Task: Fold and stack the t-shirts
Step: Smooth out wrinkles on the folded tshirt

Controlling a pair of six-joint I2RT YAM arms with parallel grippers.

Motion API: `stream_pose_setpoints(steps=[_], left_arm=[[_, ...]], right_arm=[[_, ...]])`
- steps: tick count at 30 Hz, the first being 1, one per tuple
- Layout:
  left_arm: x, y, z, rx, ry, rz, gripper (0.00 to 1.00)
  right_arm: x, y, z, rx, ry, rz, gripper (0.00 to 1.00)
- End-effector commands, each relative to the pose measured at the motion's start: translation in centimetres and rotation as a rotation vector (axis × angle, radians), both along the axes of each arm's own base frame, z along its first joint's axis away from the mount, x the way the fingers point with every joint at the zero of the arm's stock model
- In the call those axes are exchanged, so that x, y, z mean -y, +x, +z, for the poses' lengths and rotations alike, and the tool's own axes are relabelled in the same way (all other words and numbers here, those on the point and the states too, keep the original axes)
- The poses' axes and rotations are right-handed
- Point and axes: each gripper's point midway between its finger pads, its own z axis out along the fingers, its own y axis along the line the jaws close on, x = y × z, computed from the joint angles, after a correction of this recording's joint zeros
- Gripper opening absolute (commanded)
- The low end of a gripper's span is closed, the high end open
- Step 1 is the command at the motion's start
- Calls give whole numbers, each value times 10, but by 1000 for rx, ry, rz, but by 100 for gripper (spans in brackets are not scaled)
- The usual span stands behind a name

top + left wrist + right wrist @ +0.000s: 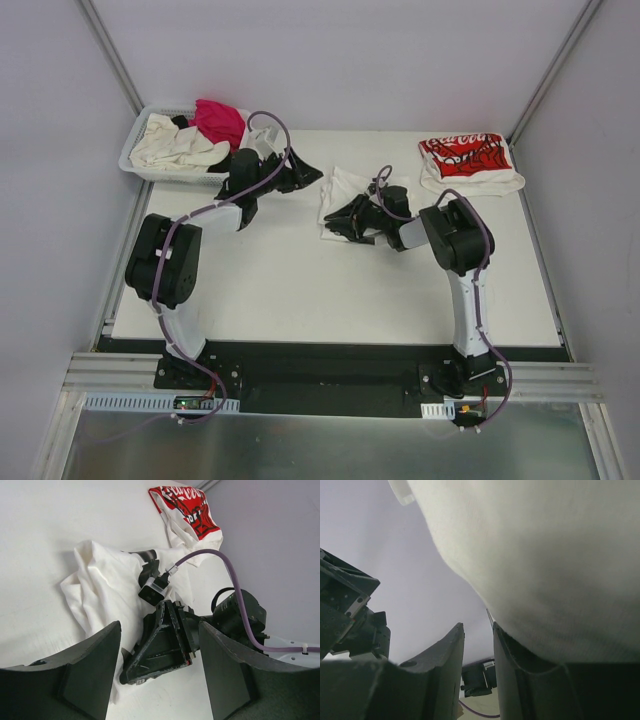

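Note:
A crumpled white t-shirt (345, 190) (105, 590) with black print lies at the table's middle back. My right gripper (336, 222) (477, 627) rests on its near edge. Its jaws stand a little apart with nothing between them, and white cloth (545, 555) lies against the outside of one finger. My left gripper (305, 178) (160, 630) hovers just left of that shirt. It faces the right gripper, open and empty. A folded white t-shirt with red print (468, 160) (187, 510) lies at the back right.
A white slotted basket (135, 160) at the back left corner holds a cream shirt (170, 145), a magenta shirt (218, 120) and some black cloth. Grey walls close in on three sides.

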Motion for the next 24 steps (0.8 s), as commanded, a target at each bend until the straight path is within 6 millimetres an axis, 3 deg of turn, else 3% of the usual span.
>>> stream_pose_setpoints(steps=[1, 4, 8, 9, 11, 12, 14, 15, 17, 18, 19, 24], left_arm=[[-1, -5, 28, 92, -29, -8, 62], [0, -6, 28, 92, -36, -17, 62], [0, -9, 33, 118, -21, -29, 62], [-1, -12, 35, 131, -13, -35, 62], [-3, -12, 38, 140, -11, -30, 62], [-3, -14, 38, 142, -8, -33, 62], [-4, -15, 39, 147, -9, -32, 62], [-4, -17, 39, 147, -11, -33, 62], [-4, -17, 39, 149, -9, -33, 62], [-6, -17, 39, 148, -8, -30, 62], [-6, -17, 38, 146, -7, -29, 62], [-8, -16, 38, 142, -9, -33, 62]], right_arm=[[1, -26, -4, -97, -14, 27, 33], [1, -20, 2, -91, 7, 40, 33], [0, 9, 36, -12, 39, 40, 34], [0, 24, 55, 38, 56, 40, 34], [2, 39, 66, 51, 43, 34, 34], [2, 54, 86, 104, 53, 19, 35], [3, 66, 83, 95, 13, 18, 36], [1, 78, 93, 125, 19, 12, 36], [1, 88, 94, 121, 13, 7, 36], [3, 94, 83, 99, 2, -4, 36], [1, 101, 89, 118, 7, -6, 36], [2, 116, 51, 63, -20, -32, 36]])
